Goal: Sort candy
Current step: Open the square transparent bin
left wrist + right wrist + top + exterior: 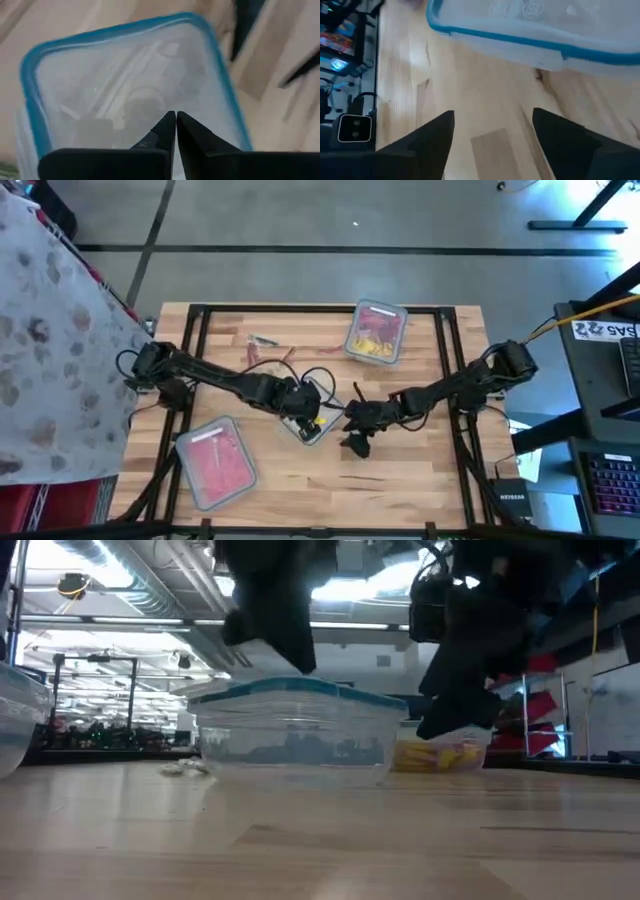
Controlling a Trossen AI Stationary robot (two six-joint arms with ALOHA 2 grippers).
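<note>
- Pale wooden table (420, 470), planked.
- Left claw (175, 120) pinched closed, empty, over a clear blue-rimmed tub (125, 75).
- Right claw (492, 132) wide apart, empty, just beside that tub.

The left gripper (308, 416) covers most of the middle container (312, 427) from above, hiding its contents. In the low view both arms run off the top edge. The loose candy (266, 341) at the table's far side is too small to tell colours. The red container (12, 720) is cropped at the low view's edge.
</note>
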